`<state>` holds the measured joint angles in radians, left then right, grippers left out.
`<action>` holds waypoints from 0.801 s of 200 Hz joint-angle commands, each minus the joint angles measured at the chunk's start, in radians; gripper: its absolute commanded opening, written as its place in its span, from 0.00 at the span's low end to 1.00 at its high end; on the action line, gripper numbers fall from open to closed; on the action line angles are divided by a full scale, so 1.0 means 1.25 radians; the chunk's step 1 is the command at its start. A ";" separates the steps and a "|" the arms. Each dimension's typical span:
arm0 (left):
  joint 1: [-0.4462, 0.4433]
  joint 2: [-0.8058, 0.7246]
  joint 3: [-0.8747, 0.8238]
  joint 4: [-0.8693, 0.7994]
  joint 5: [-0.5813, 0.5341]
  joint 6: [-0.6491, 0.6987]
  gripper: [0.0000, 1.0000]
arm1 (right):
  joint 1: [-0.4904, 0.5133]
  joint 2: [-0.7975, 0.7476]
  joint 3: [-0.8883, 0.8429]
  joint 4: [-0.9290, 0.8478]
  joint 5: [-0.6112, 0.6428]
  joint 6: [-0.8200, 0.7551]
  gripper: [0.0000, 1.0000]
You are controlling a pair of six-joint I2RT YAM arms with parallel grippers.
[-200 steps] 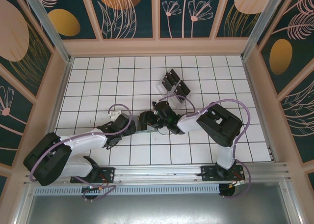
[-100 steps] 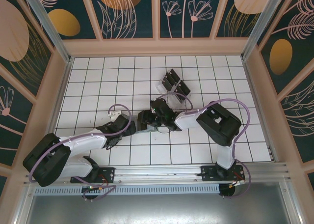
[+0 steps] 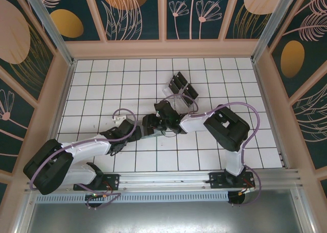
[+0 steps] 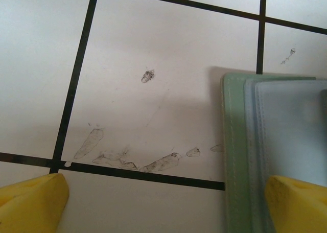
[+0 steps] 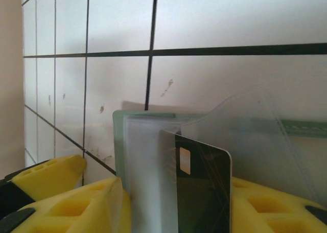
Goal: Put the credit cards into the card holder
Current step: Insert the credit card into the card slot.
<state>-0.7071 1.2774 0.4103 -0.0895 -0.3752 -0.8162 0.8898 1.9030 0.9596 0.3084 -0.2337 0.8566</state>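
The grey-green card holder (image 5: 118, 141) lies on the white tiles with its clear sleeves (image 5: 148, 161) fanned up. My right gripper (image 5: 176, 215) is half open around a black credit card (image 5: 204, 192) with a pale mark. The card stands upright against the sleeves, beside one lifted clear flap (image 5: 255, 136). My left gripper (image 4: 163, 207) is open wide. Its right fingertip (image 4: 299, 202) is over the card holder's (image 4: 235, 141) near edge and its left fingertip (image 4: 30, 202) is over bare tile. In the top view both grippers (image 3: 146, 126) (image 3: 162, 120) meet mid-table and cover the holder.
A clear slotted rack (image 3: 179, 85) with more black cards stands on the tiles just beyond the grippers. Wooden walls border the tiled floor on three sides. Another yellow fingertip (image 5: 46, 177) shows left of the holder.
The right arm has shifted a little left and away. The left arm has barely moved.
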 commanded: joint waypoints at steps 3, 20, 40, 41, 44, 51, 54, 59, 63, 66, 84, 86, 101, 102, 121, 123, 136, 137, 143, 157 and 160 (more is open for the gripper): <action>-0.002 -0.003 -0.023 -0.055 0.010 -0.001 0.98 | -0.020 -0.030 -0.007 -0.114 0.073 -0.056 0.50; -0.002 -0.001 -0.023 -0.055 0.010 -0.001 0.98 | -0.026 -0.036 -0.004 -0.126 0.076 -0.069 0.50; -0.002 0.001 -0.021 -0.054 0.010 -0.001 0.99 | -0.030 -0.027 -0.001 -0.129 0.067 -0.075 0.50; -0.002 0.001 -0.021 -0.054 0.011 -0.001 0.99 | -0.031 -0.026 -0.001 -0.129 0.066 -0.076 0.50; -0.002 0.001 -0.021 -0.054 0.010 -0.001 0.99 | -0.032 -0.025 0.001 -0.129 0.066 -0.077 0.50; -0.002 0.003 -0.021 -0.054 0.010 -0.001 0.99 | -0.032 -0.021 0.003 -0.130 0.064 -0.079 0.50; -0.002 0.002 -0.021 -0.054 0.010 -0.001 0.99 | -0.031 -0.019 0.004 -0.132 0.064 -0.080 0.50; -0.003 0.004 -0.021 -0.054 0.010 -0.001 0.99 | -0.031 -0.016 0.006 -0.134 0.064 -0.082 0.50; -0.002 0.004 -0.020 -0.054 0.011 0.000 0.98 | -0.030 -0.015 0.007 -0.135 0.065 -0.083 0.50; -0.002 0.005 -0.020 -0.054 0.011 0.000 0.99 | -0.031 -0.014 0.008 -0.135 0.065 -0.084 0.50; -0.002 0.006 -0.020 -0.054 0.011 0.000 0.98 | -0.028 -0.008 0.018 -0.146 0.074 -0.098 0.50; -0.002 0.006 -0.020 -0.054 0.011 0.000 0.99 | -0.028 -0.006 0.018 -0.149 0.076 -0.101 0.50; -0.002 0.006 -0.020 -0.054 0.010 0.000 0.99 | -0.021 -0.003 0.035 -0.174 0.091 -0.122 0.50; -0.002 0.006 -0.020 -0.054 0.010 -0.001 0.99 | -0.021 -0.002 0.036 -0.175 0.092 -0.123 0.50; -0.002 0.005 -0.020 -0.054 0.010 0.000 0.99 | -0.005 0.004 0.060 -0.211 0.117 -0.148 0.51; -0.002 0.005 -0.020 -0.053 0.010 0.000 0.99 | -0.003 0.006 0.063 -0.215 0.119 -0.149 0.51; -0.002 0.002 -0.021 -0.052 0.009 0.000 0.99 | 0.011 0.016 0.082 -0.237 0.133 -0.161 0.51; -0.002 0.003 -0.021 -0.052 0.009 0.000 0.98 | 0.012 0.017 0.084 -0.240 0.134 -0.162 0.51; -0.001 0.002 -0.021 -0.052 0.008 0.000 0.99 | 0.019 0.022 0.091 -0.246 0.137 -0.167 0.51; -0.002 -0.002 -0.022 -0.052 0.007 -0.001 0.99 | 0.031 0.033 0.108 -0.253 0.136 -0.171 0.51; -0.002 -0.003 -0.023 -0.052 0.007 -0.001 0.99 | 0.034 0.036 0.111 -0.255 0.134 -0.171 0.51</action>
<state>-0.7071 1.2766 0.4095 -0.0895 -0.3756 -0.8162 0.9024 1.9041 1.0569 0.0753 -0.1112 0.6853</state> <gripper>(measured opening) 0.985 0.509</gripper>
